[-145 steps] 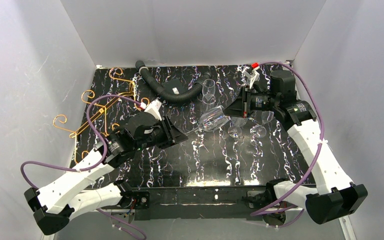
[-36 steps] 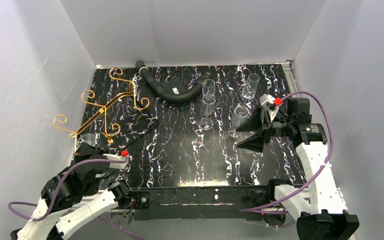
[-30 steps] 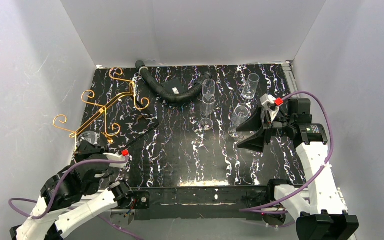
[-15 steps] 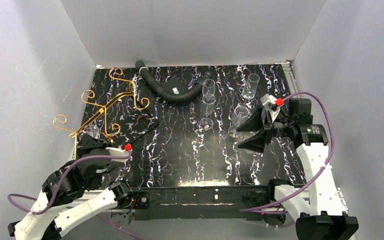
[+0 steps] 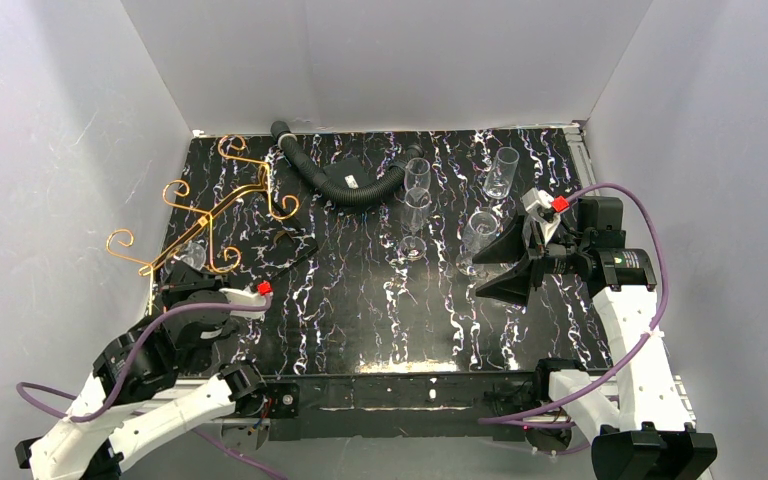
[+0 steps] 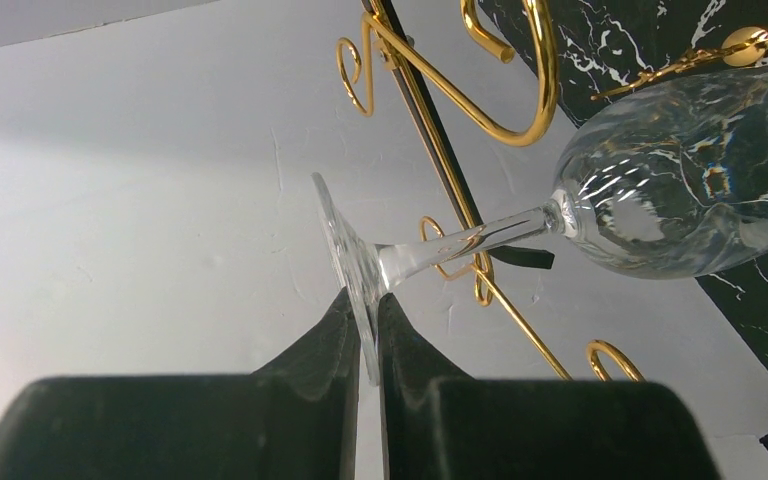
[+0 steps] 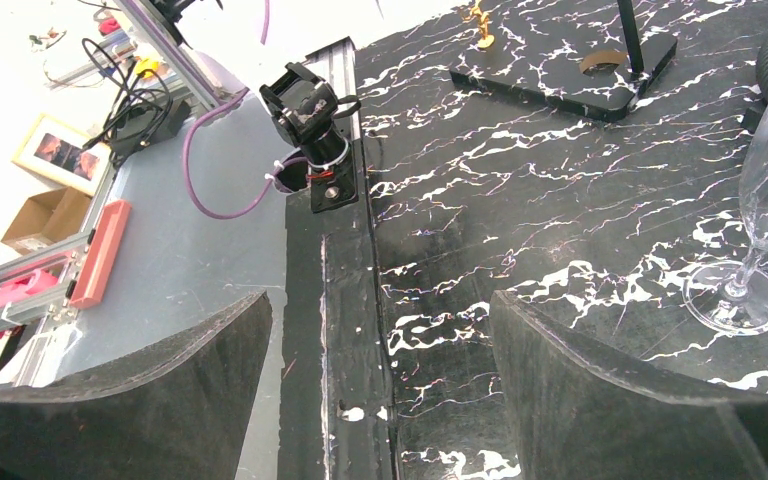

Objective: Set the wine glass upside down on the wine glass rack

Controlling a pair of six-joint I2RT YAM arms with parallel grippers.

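The wine glass is pinched by its foot in the left tool, stem and bowl projecting beyond its tips beside the wine glass rack, while the right tool is held spread above the surface.

Enclosure: three plain pale-grey walls. Back wall, left wall, right wall, all matte, meeting at sharp corners. Faint scuffs on the left wall.

Table: glossy black top with white marble veining. Strip of glare along the near edge; lighting even, shadows soft.

Right wrist view, beyond the table edge: grey floor, bright daylight-like wash at top. Aluminium rail, loose cables, a framed picture, a cardboard box, a red tray.
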